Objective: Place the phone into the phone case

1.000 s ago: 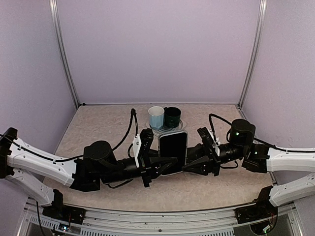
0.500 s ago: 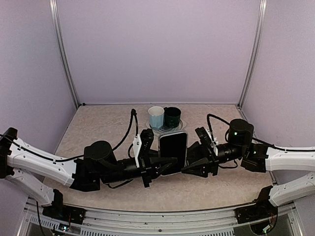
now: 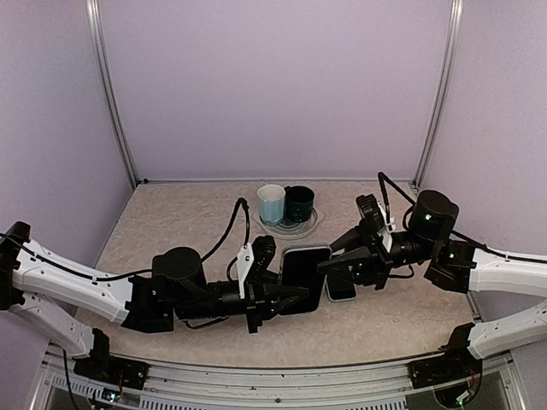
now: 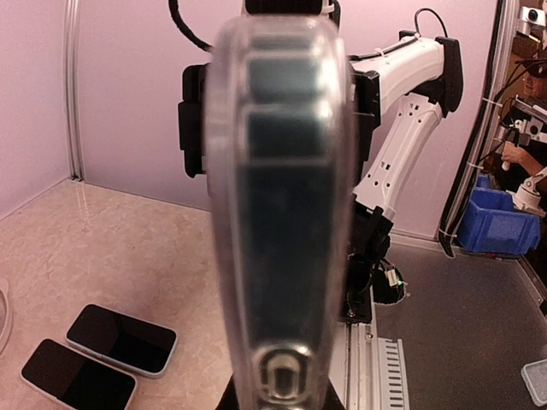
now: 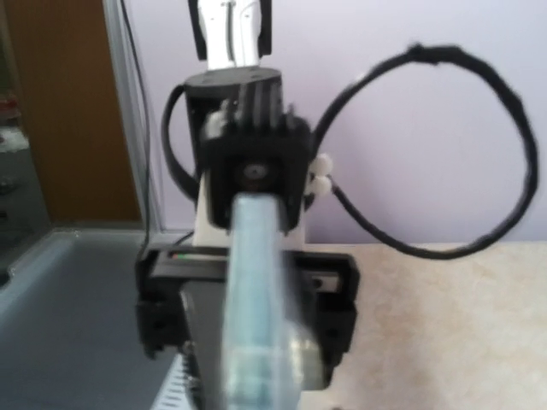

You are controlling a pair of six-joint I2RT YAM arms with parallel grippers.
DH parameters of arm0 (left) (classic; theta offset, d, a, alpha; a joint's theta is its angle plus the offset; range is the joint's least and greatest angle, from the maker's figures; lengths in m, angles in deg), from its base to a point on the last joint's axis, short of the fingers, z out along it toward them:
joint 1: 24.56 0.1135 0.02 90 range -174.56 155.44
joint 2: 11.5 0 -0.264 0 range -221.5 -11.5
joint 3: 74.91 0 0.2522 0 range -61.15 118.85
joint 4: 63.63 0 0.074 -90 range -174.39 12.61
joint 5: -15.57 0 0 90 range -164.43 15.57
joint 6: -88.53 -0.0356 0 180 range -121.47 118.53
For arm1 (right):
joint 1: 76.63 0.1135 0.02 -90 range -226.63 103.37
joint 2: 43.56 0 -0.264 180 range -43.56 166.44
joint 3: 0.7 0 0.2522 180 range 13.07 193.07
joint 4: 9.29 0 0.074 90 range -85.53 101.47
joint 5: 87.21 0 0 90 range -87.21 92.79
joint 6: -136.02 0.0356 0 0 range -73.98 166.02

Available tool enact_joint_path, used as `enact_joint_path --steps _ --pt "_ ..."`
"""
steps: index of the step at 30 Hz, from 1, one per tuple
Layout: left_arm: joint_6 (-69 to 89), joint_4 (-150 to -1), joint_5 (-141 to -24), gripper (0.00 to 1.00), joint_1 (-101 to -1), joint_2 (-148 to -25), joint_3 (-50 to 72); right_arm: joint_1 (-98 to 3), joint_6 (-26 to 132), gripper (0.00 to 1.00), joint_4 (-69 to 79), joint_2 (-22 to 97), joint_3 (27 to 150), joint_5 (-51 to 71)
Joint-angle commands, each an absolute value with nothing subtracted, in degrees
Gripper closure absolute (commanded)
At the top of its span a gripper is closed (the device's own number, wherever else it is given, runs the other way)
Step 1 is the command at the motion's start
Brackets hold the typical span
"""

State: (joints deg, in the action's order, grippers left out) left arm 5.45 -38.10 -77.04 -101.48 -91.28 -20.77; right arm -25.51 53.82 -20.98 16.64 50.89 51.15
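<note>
phone case (image 4: 282,213), dark phone (image 3: 303,273) apparently seated inside, is clamped in the closed left gripper (image 3: 286,292). it now sits lower and more tilted over the worktop (image 3: 188,222). right gripper (image 3: 340,263) has pulled back up-right, grip unclear. insertion looks nearly done.

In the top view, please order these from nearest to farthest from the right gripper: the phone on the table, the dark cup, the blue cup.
1. Phone: on the table, just under the right gripper.
2. Dark cup: at the back, toward the left.
3. Blue cup: farther left, beside it.
</note>
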Motion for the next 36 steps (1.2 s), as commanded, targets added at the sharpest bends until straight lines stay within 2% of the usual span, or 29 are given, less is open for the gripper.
enact_joint_path --steps 1,2,5,6,8,11,14,16,17,19,21,27,28,30,31,33,36 --pt "4.6 -35.6 -79.0 1.0 -101.7 -91.0 -19.0 -25.3 56.5 0.92 -25.0 18.9 51.9 52.9" --pt "4.7 -35.7 -78.9 1.0 -101.7 -91.1 -19.1 -25.3 56.8 1.0 -25.4 19.3 52.0 53.4" --pt "5.0 -36.0 -78.2 1.0 -101.7 -91.4 -19.2 -25.3 58.0 1.0 -26.3 19.2 51.8 53.4" --pt "5.1 -36.3 -77.9 0.96 -101.7 -91.3 -19.2 -25.4 58.5 1.0 -26.8 18.7 51.7 52.8" --pt "5.2 -36.7 -77.1 0.68 -101.7 -91.1 -19.8 -25.6 59.4 1.0 -29.1 17.4 51.0 52.4" --pt "5.0 -36.4 -75.2 0.4 -101.7 -90.3 -22.0 -26.1 61.3 1.0 -32.5 15.9 50.4 52.9" --pt "4.3 -37.0 -73.5 0.35 -101.7 -90.4 -23.8 -26.2 61.8 1.0 -32.7 15.4 50.8 53.2" --pt "4.4 -37.7 -72.9 0.42 -101.7 -90.5 -24.2 -26.2 62.2 1.0 -32.9 15.3 50.8 53.3" --pt "4.5 -37.5 -72.9 0.5 -101.7 -90.5 -24.4 -26.2 62.3 1.0 -32.8 15.2 50.8 53.4" --pt "4.9 -36.8 -72.5 0.79 -101.7 -90.2 -24.7 -26.2 62.4 1.0 -32.6 15.3 50.7 53.4" --pt "5.1 -36.3 -72.2 1.0 -101.7 -90.0 -24.8 -26.2 62.5 1.0 -32.6 15.4 50.5 53.1" --pt "6.0 -36.4 -71.1 1.0 -101.7 -88.8 -25.5 -26.3 61.9 1.0 -28.4 16.2 51.4 48.4" --pt "6.3 -37.5 -69.7 0.73 -101.7 -88.3 -25.4 -26.3 61.4 1.0 -26.5 16.5 51.9 46.3" --pt "7.2 -40.2 -62.7 0.07 -101.7 -87.1 -25.3 -26.6 61.4 1.0 -23.4 17.4 52.9 42.0" --pt "7.5 -42.6 -57.5 0.02 -101.7 -86.1 -25.1 -26.8 62.0 1.0 -21.9 18.0 53.3 39.3" --pt "8.6 -48.7 -45.8 0.01 -101.1 -85.3 -23.3 -27.6 63.7 1.0 -18.9 20.0 53.9 34.2" --pt "11.6 -63.5 -34.3 0.01 -98.1 -87.7 -16.3 -30.1 68.7 1.0 -17.1 25.0 54.9 31.8"
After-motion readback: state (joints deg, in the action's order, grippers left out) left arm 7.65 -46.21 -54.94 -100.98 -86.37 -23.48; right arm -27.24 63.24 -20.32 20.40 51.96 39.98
